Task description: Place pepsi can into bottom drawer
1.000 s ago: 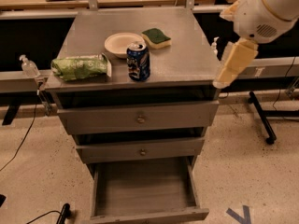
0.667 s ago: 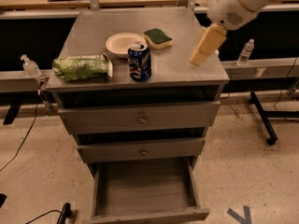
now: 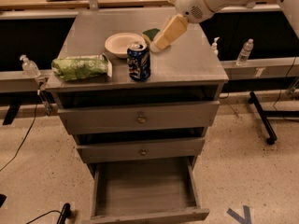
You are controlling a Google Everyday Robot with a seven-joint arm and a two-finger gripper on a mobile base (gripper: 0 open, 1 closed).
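The pepsi can (image 3: 139, 61), dark blue with a silver top, stands upright near the front edge of the grey cabinet top (image 3: 191, 64). The bottom drawer (image 3: 145, 186) is pulled out and holds nothing. My gripper (image 3: 164, 35) is cream coloured and hangs over the cabinet top, just right of and behind the can, to the right of the white bowl (image 3: 122, 44). It holds nothing and does not touch the can.
A green chip bag (image 3: 80, 66) lies at the left of the top. A green sponge (image 3: 150, 32) lies right of the bowl, partly hidden by the gripper. The two upper drawers (image 3: 140, 119) are slightly open. Plastic bottles (image 3: 244, 52) stand on side ledges.
My arm has swung left from beyond the cabinet's right edge to over the top, and the gripper now sits close to the can and bowl.
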